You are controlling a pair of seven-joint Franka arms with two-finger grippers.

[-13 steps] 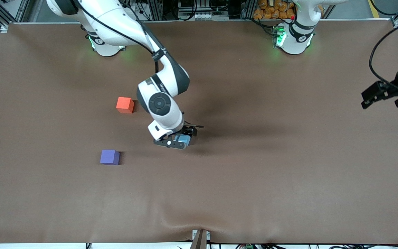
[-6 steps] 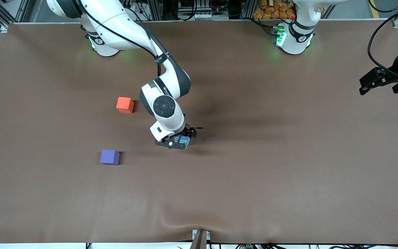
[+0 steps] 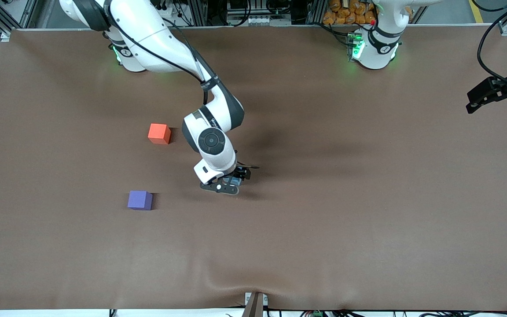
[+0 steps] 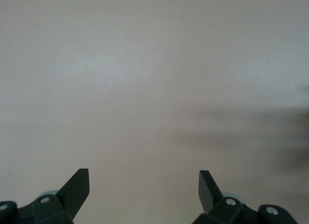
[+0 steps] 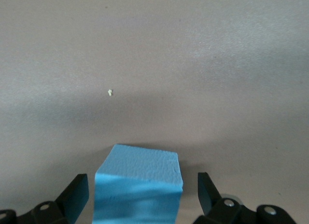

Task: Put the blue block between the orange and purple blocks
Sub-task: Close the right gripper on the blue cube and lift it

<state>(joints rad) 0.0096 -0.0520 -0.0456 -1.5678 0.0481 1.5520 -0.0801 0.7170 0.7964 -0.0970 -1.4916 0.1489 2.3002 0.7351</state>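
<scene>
Since the earlier frame, right claw (image 3: 231,182) has dropped lower around the blue block (image 5: 139,185); left claw (image 3: 495,94) has lifted toward the counter's (image 3: 368,220) edge. Right claw's fingers stand wide, straddling the matte, faintly grainy sky-blue cube without touching. Left claw open, waiting. Orange block (image 3: 159,133) and purple block (image 3: 140,200) sit well apart toward the right arm's end.

Three cubes are on the worktop (image 3: 324,246): one blue block (image 5: 138,185), one orange block (image 3: 159,133) and one purple block (image 3: 140,200). Two robot arms are present, each with one hand: right hand (image 5: 143,192), left hand (image 4: 144,190).
</scene>
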